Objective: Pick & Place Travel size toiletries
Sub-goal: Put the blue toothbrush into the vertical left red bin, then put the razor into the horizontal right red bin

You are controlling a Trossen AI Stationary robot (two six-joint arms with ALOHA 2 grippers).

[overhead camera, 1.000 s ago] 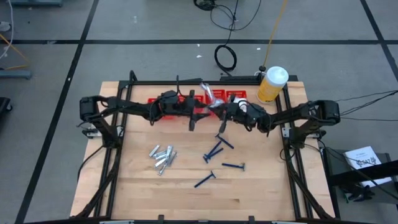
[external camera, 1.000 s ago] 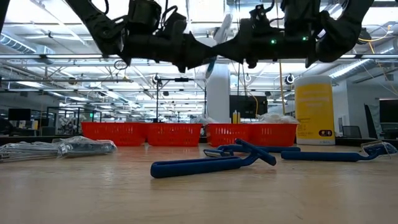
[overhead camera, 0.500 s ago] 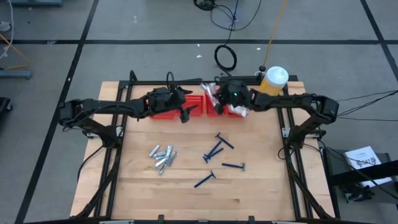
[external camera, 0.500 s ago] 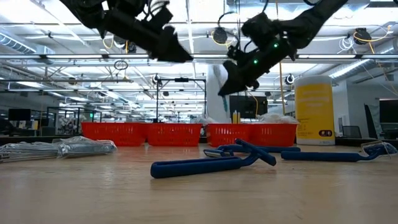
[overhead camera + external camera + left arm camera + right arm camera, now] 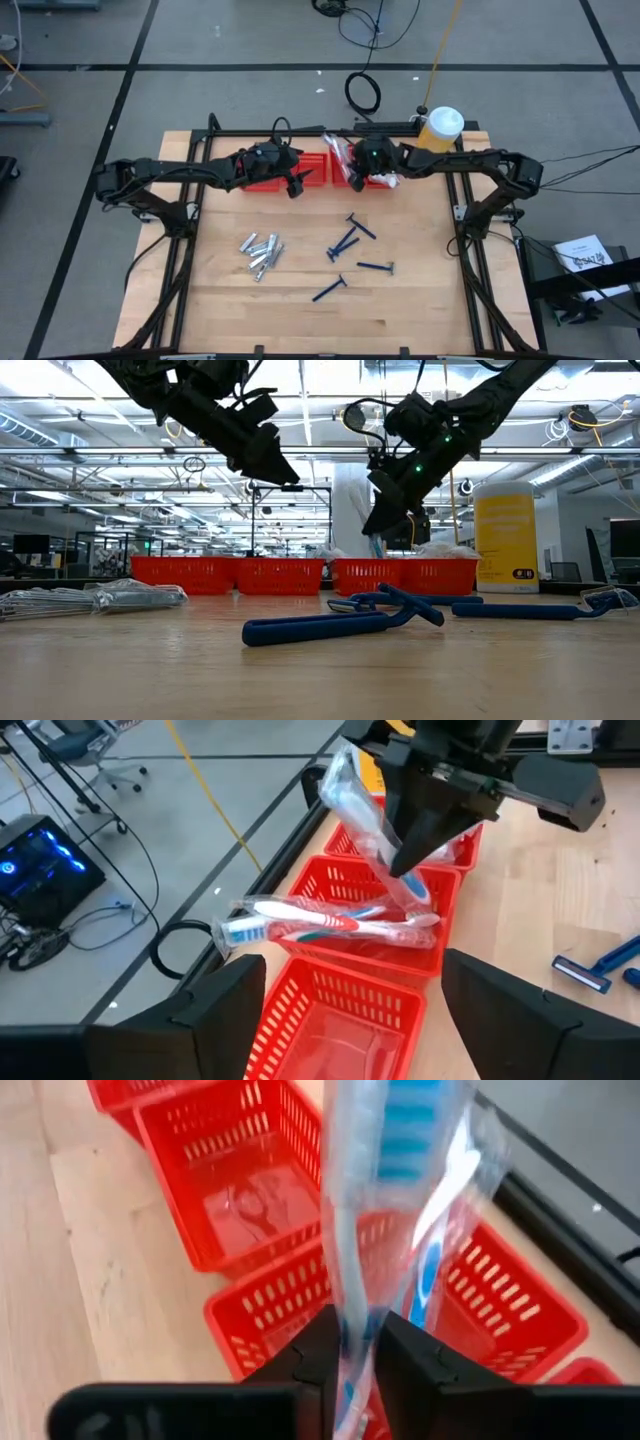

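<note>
Two dark arms meet above a row of red mesh baskets [image 5: 300, 172] at the far edge of the table [image 5: 300, 310]. The right claw [image 5: 358, 1342] is clenched on a clear-wrapped toothbrush packet [image 5: 385, 1190], holding it upright over a basket where more wrapped toothbrushes [image 5: 320, 925] already lie. The left claw [image 5: 296, 184] hovers released over the neighbouring basket, fingers spread, holding nothing. On the bare wood nearer the camera, silvery-grey tubes [image 5: 260, 252] sit in a loose cluster, well apart from scattered dark-blue razors [image 5: 348, 238]. A yellow white-capped bottle [image 5: 437, 135] stands at the far right corner.
</note>
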